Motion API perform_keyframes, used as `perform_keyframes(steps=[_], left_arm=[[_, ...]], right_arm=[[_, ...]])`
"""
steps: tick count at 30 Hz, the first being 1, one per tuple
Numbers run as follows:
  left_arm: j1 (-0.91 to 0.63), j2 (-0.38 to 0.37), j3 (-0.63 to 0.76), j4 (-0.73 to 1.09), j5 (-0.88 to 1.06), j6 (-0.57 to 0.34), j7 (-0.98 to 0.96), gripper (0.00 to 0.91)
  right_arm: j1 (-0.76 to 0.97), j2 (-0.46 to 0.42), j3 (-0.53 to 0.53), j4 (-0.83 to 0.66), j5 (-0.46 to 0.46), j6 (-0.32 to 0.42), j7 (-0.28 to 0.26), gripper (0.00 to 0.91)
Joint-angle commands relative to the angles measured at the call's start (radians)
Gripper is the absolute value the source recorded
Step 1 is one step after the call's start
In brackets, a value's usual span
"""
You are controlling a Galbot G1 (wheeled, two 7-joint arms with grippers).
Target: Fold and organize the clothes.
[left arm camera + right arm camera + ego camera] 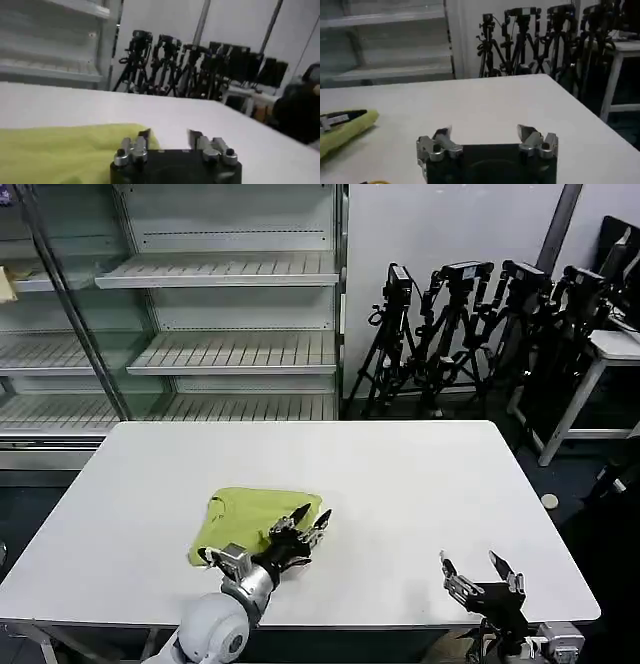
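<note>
My left hand hovers wide open at the folded shirt's edge on the counter, my right hand idle and open; a careless brush could undo the fold

The only garment here is a lime yellow-green shirt, plain soft fabric, no print. It's lying on the white table already folded into a compact, roughly rectangular bundle, toward the near-left part of the tabletop. In the head view a darker curved seam along its left edge looks like the collar or neckline, facing up. The top surface is mostly smooth with a few soft creases, and the near edge is a bit rounded where the layers stack. From the left wrist view the fabric looks flat and low. From the right wrist view it shows as a thin, layered edge.
</note>
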State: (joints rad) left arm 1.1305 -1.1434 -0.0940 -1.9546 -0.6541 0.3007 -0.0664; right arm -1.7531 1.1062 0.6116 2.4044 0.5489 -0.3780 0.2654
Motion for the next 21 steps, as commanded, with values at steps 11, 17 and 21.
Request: perform_keyframes(steps=[11,17,21], left_arm=[[0.46,0.087,-0.642,-0.277,0.091,-0.152,-0.038,0.907],[0.525,0.062,-0.703,-0.299,0.15,-0.181,-0.048,0.907],[0.54,0.047,-0.705,-0.322,0.154,-0.18,-0.049,0.907]], right_arm=[[0.118,-0.001,-0.134,-0.021,-0.235,0.116,-0.019,0.907],[0.148,0.003,-0.155,-0.039,-0.234,0.133,0.017,0.907],[0.147,0.002,-0.157,-0.04,-0.227,0.132,0.018,0.907]])
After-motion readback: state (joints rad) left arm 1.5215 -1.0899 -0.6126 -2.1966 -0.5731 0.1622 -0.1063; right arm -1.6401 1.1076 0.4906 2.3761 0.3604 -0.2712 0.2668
